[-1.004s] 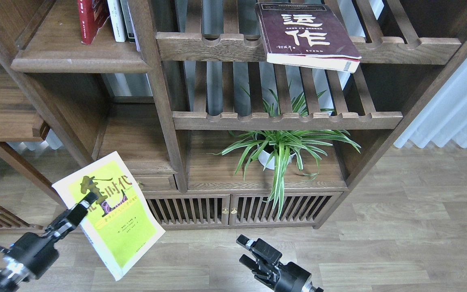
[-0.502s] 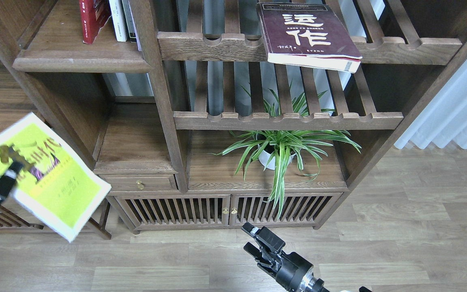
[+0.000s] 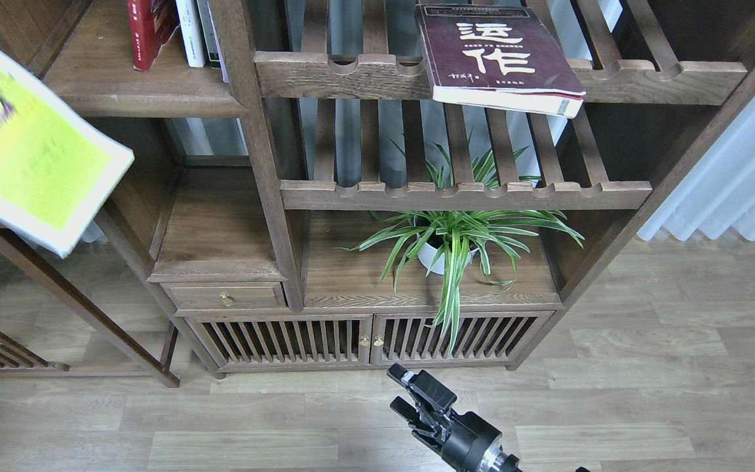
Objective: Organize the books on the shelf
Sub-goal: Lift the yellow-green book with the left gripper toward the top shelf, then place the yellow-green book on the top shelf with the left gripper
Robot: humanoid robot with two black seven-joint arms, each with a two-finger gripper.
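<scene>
The lime-yellow book (image 3: 23, 151) hangs blurred at the far left edge, level with the shelf (image 3: 135, 98), its right corner just below the shelf's front edge. My left gripper is out of view, so what holds the book is hidden. The red book (image 3: 148, 29) stands upright on the shelf beside some white-spined books (image 3: 191, 33). The thick maroon book (image 3: 495, 56) lies flat on the upper slatted rack (image 3: 345, 75), overhanging its front rail. My right gripper (image 3: 396, 390) is low at the bottom centre, open and holding nothing.
A potted spider plant (image 3: 446, 242) sits on the cabinet top under the lower slatted rack (image 3: 463, 193). A small drawer (image 3: 223, 296) and slatted doors (image 3: 364, 341) are below. A white curtain (image 3: 738, 177) hangs at the right over wooden floor.
The lime-yellow book has risen from low left up to shelf height and slid partly out of view, with the left gripper gone from sight. The right gripper has barely shifted.
</scene>
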